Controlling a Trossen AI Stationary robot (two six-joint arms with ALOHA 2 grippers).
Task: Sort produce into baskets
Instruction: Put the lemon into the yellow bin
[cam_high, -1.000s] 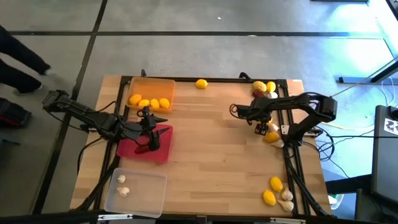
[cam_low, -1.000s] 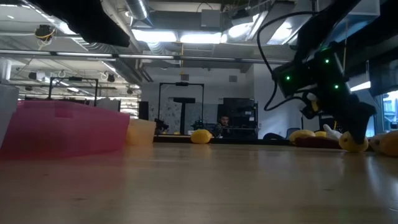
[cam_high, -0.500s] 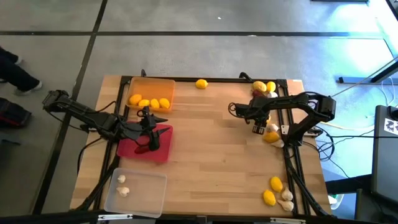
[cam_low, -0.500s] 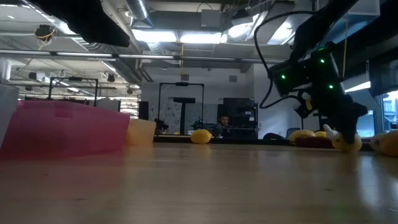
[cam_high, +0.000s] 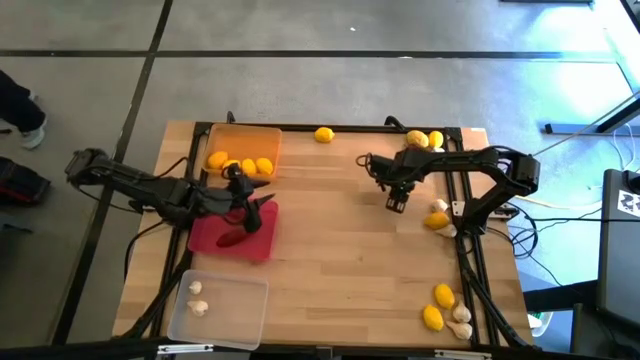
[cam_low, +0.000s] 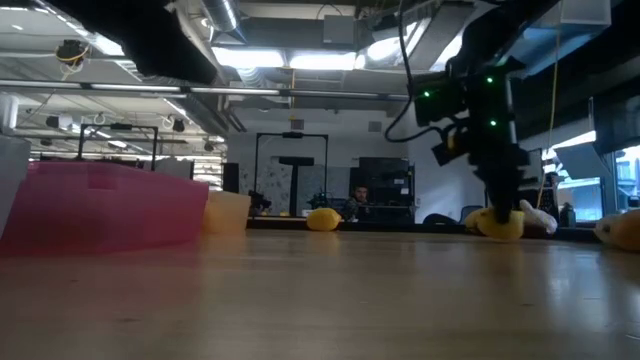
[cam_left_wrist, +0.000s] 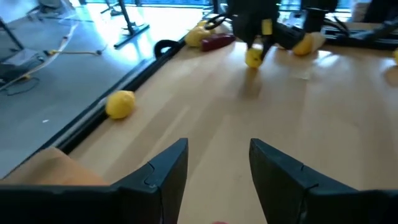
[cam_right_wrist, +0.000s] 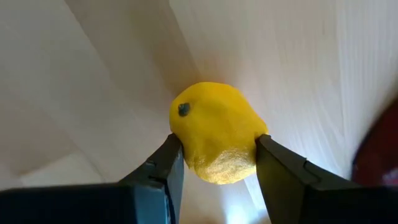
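From where I stand, the wooden table (cam_high: 340, 260) is scattered with produce. An orange basket (cam_high: 243, 140) at the far left holds a row of lemons (cam_high: 240, 164); just in front of it sits the red basket (cam_high: 236, 235) with a dark chilli (cam_high: 228, 240) inside, and nearer still the clear basket (cam_high: 219, 308) holds two garlic bulbs (cam_high: 198, 298). A lone lemon (cam_high: 323, 135) lies by the far edge. At the far right corner more lemons and a chilli crowd together (cam_high: 424, 141), and another cluster of lemons and garlic (cam_high: 447, 308) sits at the near right corner.

The right gripper (cam_high: 397, 198) hangs over bare wood, its fingers (cam_right_wrist: 166, 163) pinching a yellow lemon (cam_right_wrist: 214, 132) from both sides.

The left gripper (cam_high: 247, 200) hovers over the red basket's far edge, its fingers (cam_left_wrist: 163, 176) spread apart and holding nothing.
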